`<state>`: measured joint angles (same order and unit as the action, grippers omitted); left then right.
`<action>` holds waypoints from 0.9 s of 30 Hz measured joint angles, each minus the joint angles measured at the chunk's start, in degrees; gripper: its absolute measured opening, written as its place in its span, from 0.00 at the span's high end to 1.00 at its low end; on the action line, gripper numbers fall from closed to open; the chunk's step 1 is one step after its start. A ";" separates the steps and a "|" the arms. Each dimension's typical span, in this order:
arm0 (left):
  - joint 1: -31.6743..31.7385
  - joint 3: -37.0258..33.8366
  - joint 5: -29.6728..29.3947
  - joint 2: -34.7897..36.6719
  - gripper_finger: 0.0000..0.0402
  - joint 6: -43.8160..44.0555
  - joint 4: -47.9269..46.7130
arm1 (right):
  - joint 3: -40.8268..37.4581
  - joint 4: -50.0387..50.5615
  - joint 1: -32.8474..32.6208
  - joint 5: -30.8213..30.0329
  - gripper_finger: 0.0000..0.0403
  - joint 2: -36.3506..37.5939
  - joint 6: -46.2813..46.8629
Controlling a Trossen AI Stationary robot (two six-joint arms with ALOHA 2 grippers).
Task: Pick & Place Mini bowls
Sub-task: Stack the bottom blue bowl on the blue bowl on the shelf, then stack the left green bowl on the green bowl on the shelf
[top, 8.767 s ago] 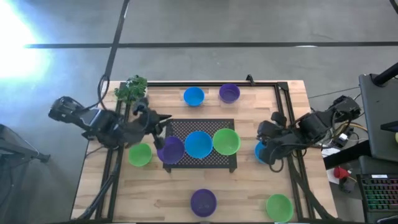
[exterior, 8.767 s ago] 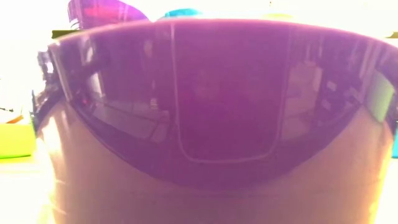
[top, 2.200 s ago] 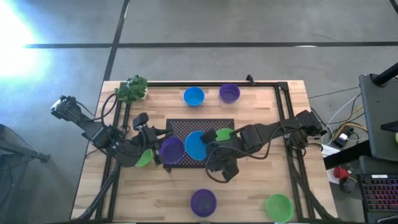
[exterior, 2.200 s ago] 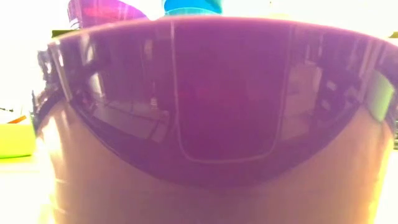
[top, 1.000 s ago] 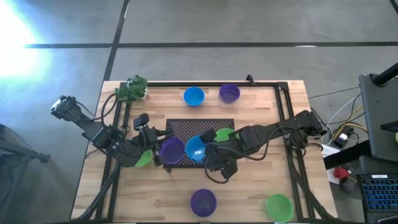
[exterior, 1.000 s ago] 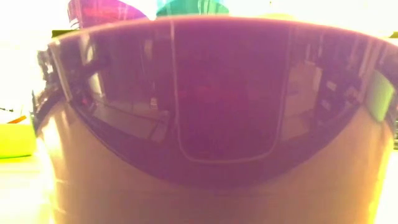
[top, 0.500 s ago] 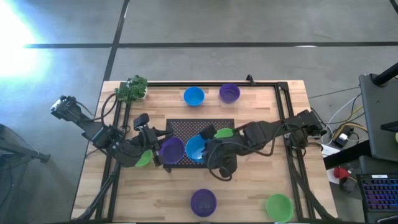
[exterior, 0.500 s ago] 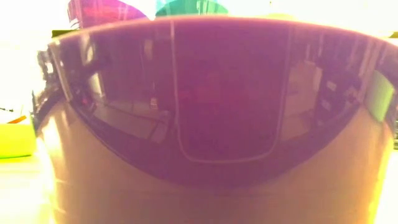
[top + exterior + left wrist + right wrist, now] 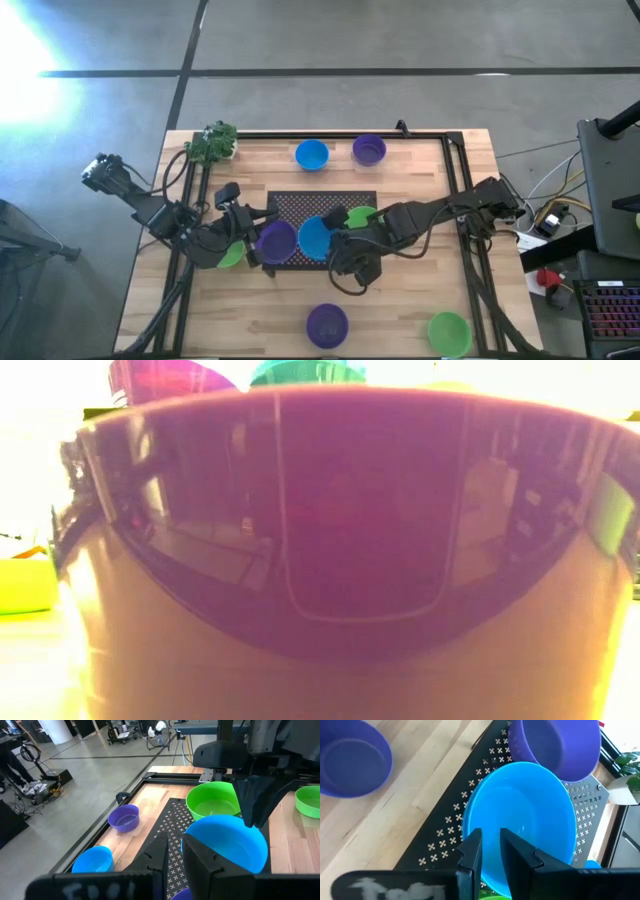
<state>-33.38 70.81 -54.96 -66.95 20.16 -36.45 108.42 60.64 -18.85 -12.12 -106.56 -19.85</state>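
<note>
**Right arm pinching a blue bowl's rim over the mat**

The right gripper is reaching in over the black mesh mat at the middle of the tabletop, and its fingers are straddling the rim of a blue bowl — one inside the wall, one outside, narrowing onto it. That rim pinch looks like the only way such a smooth round bowl can be gripped. In the left wrist view the blue bowl is tilting, one edge raised, so it is probably being lifted or set down; which one cannot be told.

The left gripper is waiting at the mat's left edge beside a purple bowl, fingers close together with nothing between them. A green bowl is sitting on the mat just beyond the blue one. Other bowls are standing out towards the tabletop's edges.
</note>
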 joint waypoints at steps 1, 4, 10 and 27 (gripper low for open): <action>0.01 0.00 0.00 0.00 0.88 0.00 0.00 | 0.00 -0.02 0.00 0.00 0.84 0.00 -0.05; 0.02 0.00 0.02 0.00 0.88 0.00 -0.01 | 0.85 0.08 0.00 0.00 0.84 0.09 -0.05; 0.01 0.00 0.99 -0.01 0.88 1.34 -1.98 | 2.72 0.55 -0.54 0.00 0.85 2.71 1.40; -6.14 0.00 17.55 -0.01 0.88 22.23 -18.05 | 1.29 0.93 -7.25 0.02 0.85 15.23 6.71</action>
<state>-39.52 70.81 -37.41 -66.96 42.39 -54.50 109.71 61.57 -26.10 -12.10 -91.34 -13.13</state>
